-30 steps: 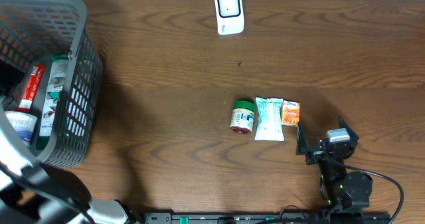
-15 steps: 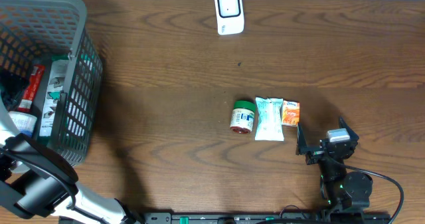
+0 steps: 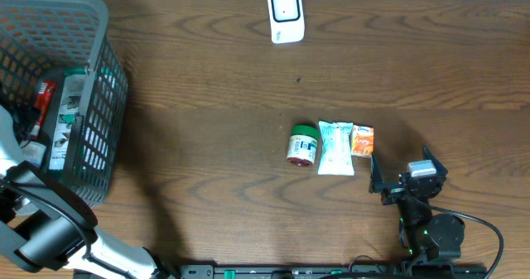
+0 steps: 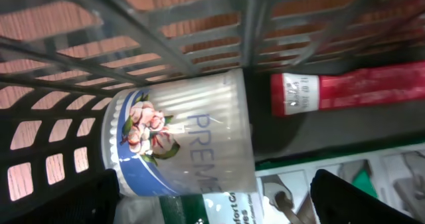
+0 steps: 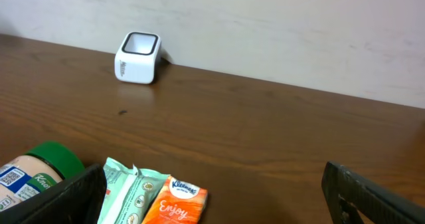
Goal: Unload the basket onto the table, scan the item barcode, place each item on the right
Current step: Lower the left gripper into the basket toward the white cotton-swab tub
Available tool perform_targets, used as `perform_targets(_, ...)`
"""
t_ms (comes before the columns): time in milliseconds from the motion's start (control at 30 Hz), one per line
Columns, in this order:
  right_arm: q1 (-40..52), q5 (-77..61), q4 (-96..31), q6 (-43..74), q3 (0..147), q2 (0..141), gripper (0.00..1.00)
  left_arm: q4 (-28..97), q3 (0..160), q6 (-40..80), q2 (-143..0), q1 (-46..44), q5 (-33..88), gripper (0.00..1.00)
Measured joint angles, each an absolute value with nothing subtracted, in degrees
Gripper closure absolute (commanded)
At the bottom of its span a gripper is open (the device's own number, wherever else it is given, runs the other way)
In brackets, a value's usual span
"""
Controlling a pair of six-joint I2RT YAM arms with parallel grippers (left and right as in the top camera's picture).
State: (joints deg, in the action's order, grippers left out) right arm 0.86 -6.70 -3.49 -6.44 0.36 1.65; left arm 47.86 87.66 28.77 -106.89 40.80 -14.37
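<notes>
My left gripper (image 4: 219, 211) is down inside the grey basket (image 3: 91, 31) and stands open. Its dark fingers (image 4: 99, 197) flank a clear round tub with a blue band and flower print (image 4: 186, 137), which lies on its side, and they are not closed on it. A red tube (image 4: 358, 91) and a green-and-white box (image 4: 345, 177) lie beside the tub. The white barcode scanner (image 3: 286, 14) stands at the table's far edge. My right gripper (image 3: 406, 175) rests open near the front edge, empty.
A green-lidded jar (image 3: 303, 144), a pale green wipes pack (image 3: 336, 146) and an orange tissue pack (image 3: 363, 140) lie in a row mid-table, just left of the right gripper. The basket's mesh wall (image 4: 252, 24) closes round the left gripper.
The left jaws have spread wider and the left arm has shifted inside the basket, now covering the tub from above. The right arm and table items have not moved.
</notes>
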Motion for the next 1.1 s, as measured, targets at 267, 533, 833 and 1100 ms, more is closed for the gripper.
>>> perform_targets(267, 0.9, -6.7, -3.5, -6.4, 0.4, 1.7, 0.01, 44.9, 85.0, 28.9, -106.9, 40.8, -15.8, 0.08)
perform_targets(533, 0.9, -6.7, -3.5, -6.4, 0.4, 1.7, 0.01, 42.4, 82.0, 28.9, -106.9, 40.8, -17.8, 0.08)
perform_targets(833, 0.9, -6.7, -3.5, -6.4, 0.4, 1.7, 0.01, 39.5, 81.2, 28.9, -106.9, 40.8, -19.5, 0.08)
perform_targets(1100, 0.9, -6.7, -3.5, -6.4, 0.4, 1.7, 0.01, 37.4, 78.3, 28.7, -106.1, 40.8, -22.3, 0.08)
